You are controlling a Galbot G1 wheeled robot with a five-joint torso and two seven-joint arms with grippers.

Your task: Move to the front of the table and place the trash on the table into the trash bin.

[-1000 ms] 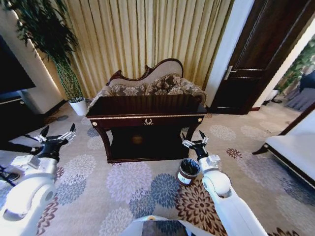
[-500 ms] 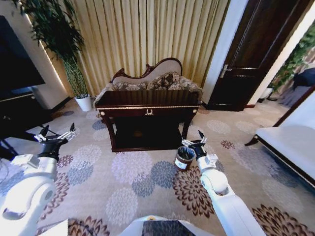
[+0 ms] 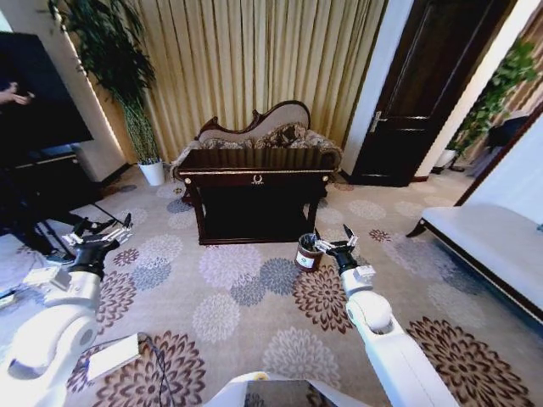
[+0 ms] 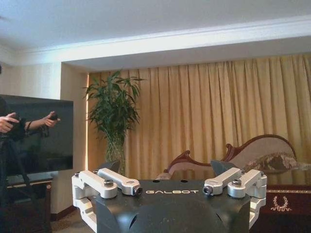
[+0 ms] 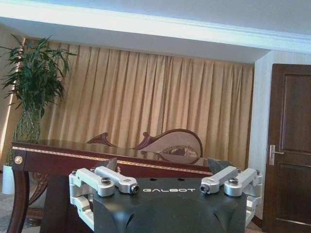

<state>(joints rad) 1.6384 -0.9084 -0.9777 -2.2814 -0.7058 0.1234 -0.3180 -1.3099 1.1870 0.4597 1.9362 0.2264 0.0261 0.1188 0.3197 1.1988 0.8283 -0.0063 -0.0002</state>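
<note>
The dark glossy table (image 3: 254, 174) stands ahead in front of the curtain, its gold ornament facing me. From here its top is seen nearly edge-on, so the trash is hidden. The small round brown trash bin (image 3: 307, 252) sits on the carpet by the table's front right leg. My right gripper (image 3: 333, 240) hovers open just right of the bin's rim, holding nothing. Far to the left, over the carpet, my left gripper (image 3: 102, 231) is held out, open and empty. The right wrist view shows the table (image 5: 73, 155) edge close ahead; the left wrist view shows the table (image 4: 286, 204) at its edge.
A carved sofa (image 3: 259, 136) stands behind the table. A tall plant in a white pot (image 3: 153, 172) is at the back left, beside a TV stand (image 3: 38, 182). A dark door (image 3: 411, 110) is back right and a white bench (image 3: 488, 246) on the right. Cables and a white box (image 3: 114, 356) lie on the carpet near my left.
The whole picture has shifted: the camera has backed away, so table and bin look smaller and farther off. Both arms keep the same pose, grippers open.
</note>
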